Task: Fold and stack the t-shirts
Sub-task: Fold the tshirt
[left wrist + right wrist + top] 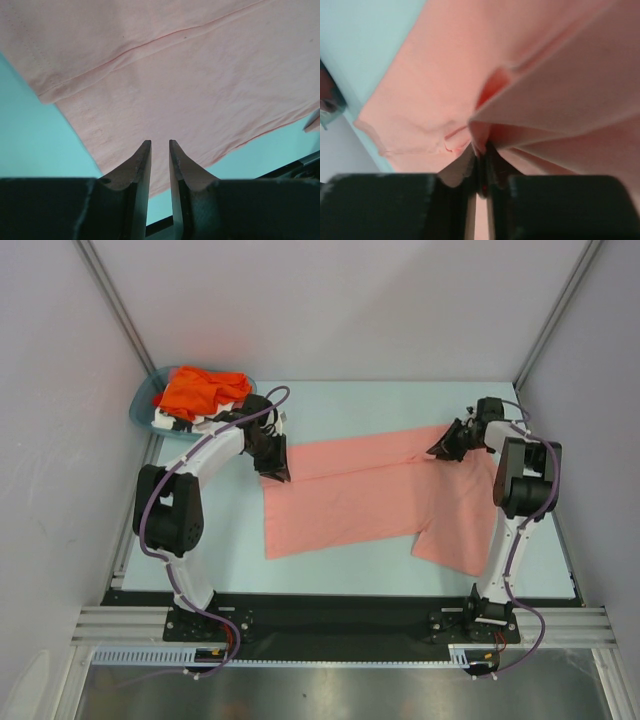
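- Pale teal table [340, 575]: salmon-pink t-shirt [350, 500] spread mid-table, one sleeve toward the near right.
- Left gripper [275, 475] over the shirt's far left corner, jaws slightly apart, nothing between them.
- Right gripper [442, 450] pinched tight on a fold at its far right edge.
- Far left: orange t-shirt [200, 390] heaped in teal basket [143, 405].

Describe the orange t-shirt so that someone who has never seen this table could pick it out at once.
Start at the pale blue table and go to its far left corner, where a teal basket sits. The orange t-shirt is the crumpled heap piled in that basket. Its bright orange and bunched shape set it apart from the salmon-pink t-shirt spread across the table.
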Tool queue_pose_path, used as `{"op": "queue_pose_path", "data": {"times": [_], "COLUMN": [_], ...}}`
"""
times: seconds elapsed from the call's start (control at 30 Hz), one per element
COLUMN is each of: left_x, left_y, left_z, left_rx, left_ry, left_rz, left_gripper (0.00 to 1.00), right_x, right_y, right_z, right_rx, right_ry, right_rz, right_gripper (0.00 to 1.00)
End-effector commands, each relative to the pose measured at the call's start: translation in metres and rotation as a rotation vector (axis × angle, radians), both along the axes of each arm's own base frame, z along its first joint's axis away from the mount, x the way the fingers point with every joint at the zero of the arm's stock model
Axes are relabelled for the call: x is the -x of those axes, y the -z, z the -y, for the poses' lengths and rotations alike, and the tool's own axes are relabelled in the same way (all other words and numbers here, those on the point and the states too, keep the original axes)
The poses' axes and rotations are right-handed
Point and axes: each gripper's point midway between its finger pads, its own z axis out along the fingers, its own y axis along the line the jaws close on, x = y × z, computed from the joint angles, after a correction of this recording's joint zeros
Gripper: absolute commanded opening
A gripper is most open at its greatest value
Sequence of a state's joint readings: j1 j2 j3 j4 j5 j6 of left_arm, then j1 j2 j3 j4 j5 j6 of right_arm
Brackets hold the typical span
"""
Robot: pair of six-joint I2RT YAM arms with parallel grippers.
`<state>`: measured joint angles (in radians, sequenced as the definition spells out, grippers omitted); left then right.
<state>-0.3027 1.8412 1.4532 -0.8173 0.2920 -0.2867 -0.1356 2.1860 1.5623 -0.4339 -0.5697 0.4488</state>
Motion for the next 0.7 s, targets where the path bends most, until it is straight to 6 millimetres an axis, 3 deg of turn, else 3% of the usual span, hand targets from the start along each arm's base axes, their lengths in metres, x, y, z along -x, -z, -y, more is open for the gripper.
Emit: {"op": "queue_pose_path", "data": {"times": [0.0, 0.1, 0.2, 0.27, 0.3, 0.37, 0.57, 0.67], "left_x": [-0.007, -0.007, -0.005, -0.004, -0.004, -0.003, 0.001, 0.003], "left_y": [-0.009, -0.01, -0.008, -0.009, -0.008, -0.007, -0.002, 0.0], "left_z": [0.003, 0.003, 0.001, -0.001, -0.002, -0.003, -0.006, -0.008], "left_rx": [0.018, 0.023, 0.024, 0.026, 0.025, 0.029, 0.034, 0.032], "left_ry": [0.019, 0.017, 0.013, 0.009, 0.007, 0.003, 0.0, 0.001], "left_rz": [0.042, 0.047, 0.042, 0.045, 0.047, 0.042, 0.032, 0.028], "left_gripper": [0.25, 0.25, 0.25, 0.25, 0.25, 0.25, 0.26, 0.25], "right_x": [-0.002, 0.005, 0.013, 0.027, 0.033, 0.05, 0.067, 0.071], "right_y": [-0.044, -0.051, -0.056, -0.048, -0.052, -0.038, -0.025, -0.026], "right_z": [0.003, 0.006, 0.008, 0.009, 0.006, 0.004, -0.022, -0.032], "right_rx": [-0.135, -0.141, -0.143, -0.141, -0.142, -0.136, -0.229, -0.241], "right_ry": [0.098, 0.134, 0.186, 0.244, 0.258, 0.32, 0.476, 0.522], "right_rz": [0.038, 0.025, -0.012, -0.085, -0.089, -0.15, -0.187, -0.178], "right_gripper": [0.1, 0.01, 0.0, 0.0, 0.0, 0.0, 0.01, 0.06]}}
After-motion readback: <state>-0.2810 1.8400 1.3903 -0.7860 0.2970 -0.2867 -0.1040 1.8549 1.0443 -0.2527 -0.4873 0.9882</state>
